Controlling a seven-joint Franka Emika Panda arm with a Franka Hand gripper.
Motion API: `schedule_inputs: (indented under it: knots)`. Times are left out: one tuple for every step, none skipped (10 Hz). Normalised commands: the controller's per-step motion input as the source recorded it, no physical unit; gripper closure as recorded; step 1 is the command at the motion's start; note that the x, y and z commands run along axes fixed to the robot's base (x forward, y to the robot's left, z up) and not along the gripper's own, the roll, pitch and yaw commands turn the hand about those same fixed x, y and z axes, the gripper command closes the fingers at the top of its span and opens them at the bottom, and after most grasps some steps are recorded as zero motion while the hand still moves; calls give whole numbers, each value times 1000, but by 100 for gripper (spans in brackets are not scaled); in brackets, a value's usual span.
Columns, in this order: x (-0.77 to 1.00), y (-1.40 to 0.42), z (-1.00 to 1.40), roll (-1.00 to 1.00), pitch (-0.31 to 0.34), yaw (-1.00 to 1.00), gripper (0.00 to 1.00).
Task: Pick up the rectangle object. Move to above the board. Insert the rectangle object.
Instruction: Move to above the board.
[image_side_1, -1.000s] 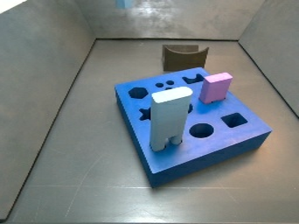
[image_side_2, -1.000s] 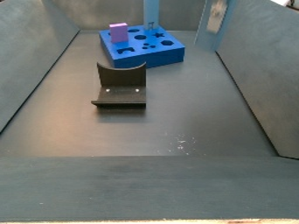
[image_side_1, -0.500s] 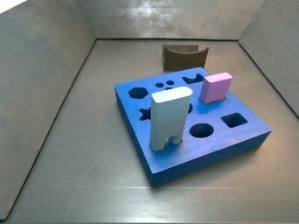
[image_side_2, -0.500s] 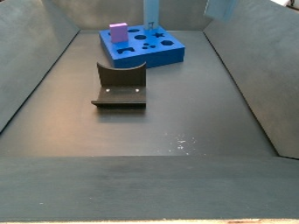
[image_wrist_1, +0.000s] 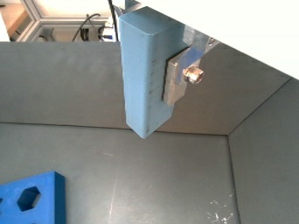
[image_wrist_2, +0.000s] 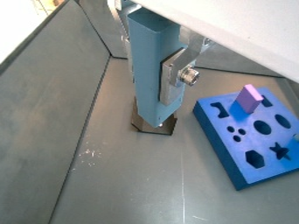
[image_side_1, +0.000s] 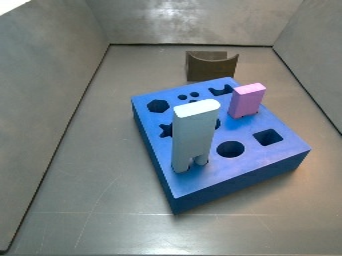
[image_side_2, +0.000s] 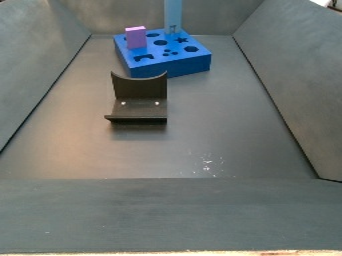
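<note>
The gripper (image_wrist_2: 159, 80) hangs high above the bench (image_wrist_2: 105, 188), out of both side views, clamped on the upright light sky-blue rectangular bar (image_wrist_2: 151, 61), with one finger (image_wrist_2: 174, 79) flat against the bar's side. In a wrist view the bar's lower end is in line with the dark L-shaped fixture (image_wrist_2: 156, 123), and the thick deep-blue square board (image_wrist_2: 260, 150) lies beside that fixture. The small pink block (image_side_1: 246, 100) and the wider whitish notched block (image_side_1: 193, 138) stand on the board, well apart, at opposite edges.

The dark grey floor (image_side_2: 201, 130) carries the board (image_side_2: 163, 55) and, nearby, the fixture (image_side_2: 138, 98).
</note>
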Motion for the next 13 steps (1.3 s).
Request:
schedule_inputs:
  knots:
    - [3,-16,238,139,169,46,100]
    - [345,-1000,-464,87,108,-1000,100]
    - [351,-1000,-483,85,102,-1000,100]
    - [367,-1000,-493,84,97,-1000,100]
    - [370,-1000,-491,65,93,-1000,100]
    - [374,-1000,-489,78,94,-1000,100]
    - [380,-1000,-490,78,96,-1000,100]
    - [401,-1000,-494,69,102,-1000,100]
    - [403,-1000,-493,68,105,-1000,100]
    - [411,-1000,-497,75,107,-1000,100]
    - [437,-1000,-500,76,114,-1000,100]
    - [450,-1000,-501,81,121,-1000,100]
    - [478,-1000,-512,92,130,-1000,100]
